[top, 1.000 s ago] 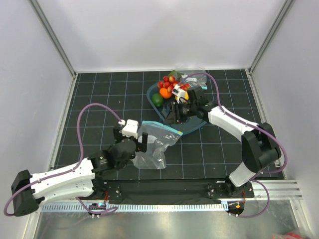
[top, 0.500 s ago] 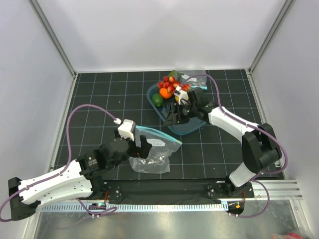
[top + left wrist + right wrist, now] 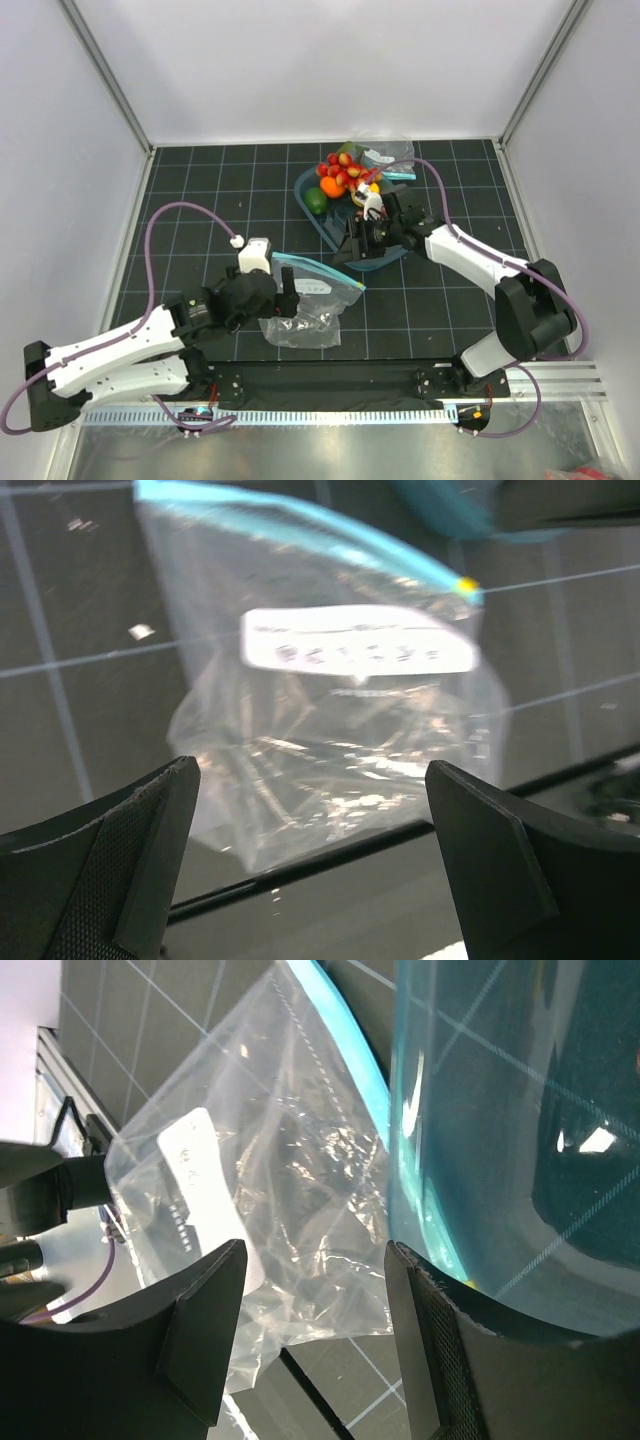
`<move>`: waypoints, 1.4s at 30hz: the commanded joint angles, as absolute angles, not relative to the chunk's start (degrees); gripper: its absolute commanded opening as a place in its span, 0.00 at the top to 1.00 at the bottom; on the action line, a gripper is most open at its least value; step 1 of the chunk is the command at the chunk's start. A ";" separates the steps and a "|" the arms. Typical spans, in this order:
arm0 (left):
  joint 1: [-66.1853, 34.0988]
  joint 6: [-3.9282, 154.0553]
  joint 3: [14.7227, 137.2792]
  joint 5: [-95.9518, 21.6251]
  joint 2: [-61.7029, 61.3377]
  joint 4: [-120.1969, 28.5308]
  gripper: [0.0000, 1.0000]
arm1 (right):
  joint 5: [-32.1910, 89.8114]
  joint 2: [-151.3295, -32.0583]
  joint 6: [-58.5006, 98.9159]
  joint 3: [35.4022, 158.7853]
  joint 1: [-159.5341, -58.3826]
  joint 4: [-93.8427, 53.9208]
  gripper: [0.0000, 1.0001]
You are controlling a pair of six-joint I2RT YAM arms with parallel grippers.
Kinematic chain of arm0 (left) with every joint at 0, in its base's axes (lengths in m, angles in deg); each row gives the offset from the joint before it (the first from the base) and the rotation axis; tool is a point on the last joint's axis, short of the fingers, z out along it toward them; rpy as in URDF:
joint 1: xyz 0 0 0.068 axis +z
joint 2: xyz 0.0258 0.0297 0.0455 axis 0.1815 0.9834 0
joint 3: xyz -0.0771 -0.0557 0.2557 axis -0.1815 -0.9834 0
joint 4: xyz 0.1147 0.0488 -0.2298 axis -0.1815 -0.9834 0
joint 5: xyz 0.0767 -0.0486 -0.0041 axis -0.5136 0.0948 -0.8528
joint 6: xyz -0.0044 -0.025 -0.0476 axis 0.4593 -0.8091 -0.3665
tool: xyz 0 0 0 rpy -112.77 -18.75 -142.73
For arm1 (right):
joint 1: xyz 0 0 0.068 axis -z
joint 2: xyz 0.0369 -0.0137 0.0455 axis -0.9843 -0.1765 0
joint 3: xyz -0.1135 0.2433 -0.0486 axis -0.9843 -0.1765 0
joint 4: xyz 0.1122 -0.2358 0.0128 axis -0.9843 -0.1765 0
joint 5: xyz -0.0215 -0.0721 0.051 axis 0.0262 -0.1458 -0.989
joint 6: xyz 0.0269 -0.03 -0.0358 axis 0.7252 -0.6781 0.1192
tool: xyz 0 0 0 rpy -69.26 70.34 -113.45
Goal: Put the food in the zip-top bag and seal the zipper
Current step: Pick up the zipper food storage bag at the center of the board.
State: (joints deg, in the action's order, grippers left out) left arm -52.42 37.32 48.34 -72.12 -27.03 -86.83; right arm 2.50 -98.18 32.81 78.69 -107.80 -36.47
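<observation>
The large clear zip-top bag [image 3: 312, 312] lies crumpled on the black mat, white label [image 3: 360, 640] facing up. Its teal zipper [image 3: 320, 268] runs along the far edge. My left gripper [image 3: 288, 300] hovers over the bag's left part, open and empty, its fingers [image 3: 110, 860] straddling the bag's near edge. My right gripper [image 3: 349, 246] is open and empty at the near rim of the teal tub [image 3: 385, 258], pointed at the bag [image 3: 280, 1180]. The food lies in the tub's far part: red strawberries [image 3: 340, 170], an orange [image 3: 330, 186], a green lime [image 3: 315, 201]. I do not see the grapes.
A smaller clear bag with a teal strip [image 3: 392, 160] lies behind the tub at the back. White walls close in the mat on three sides. The arms' base rail [image 3: 330, 380] runs along the near edge, just below the bag.
The bag has shifted toward the near edge with my left gripper and now lies flatter. My right gripper has barely moved and is still at the tub's near rim.
</observation>
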 commanded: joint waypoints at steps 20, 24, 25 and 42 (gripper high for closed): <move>-47.29 51.46 40.31 -68.55 -38.91 -76.61 1.00 | 2.18 -90.42 32.38 76.48 -108.04 -34.22 0.34; -47.38 58.69 35.84 -61.00 -47.88 -70.71 1.00 | 0.24 -90.33 32.29 76.66 -108.04 -34.48 0.30; -47.38 61.04 34.87 -59.07 -49.64 -69.31 1.00 | -0.19 -89.98 32.29 76.31 -107.96 -34.13 0.29; -47.38 68.09 45.23 -40.07 -47.39 -65.87 1.00 | 8.31 -78.21 31.76 74.28 -106.47 -31.14 0.10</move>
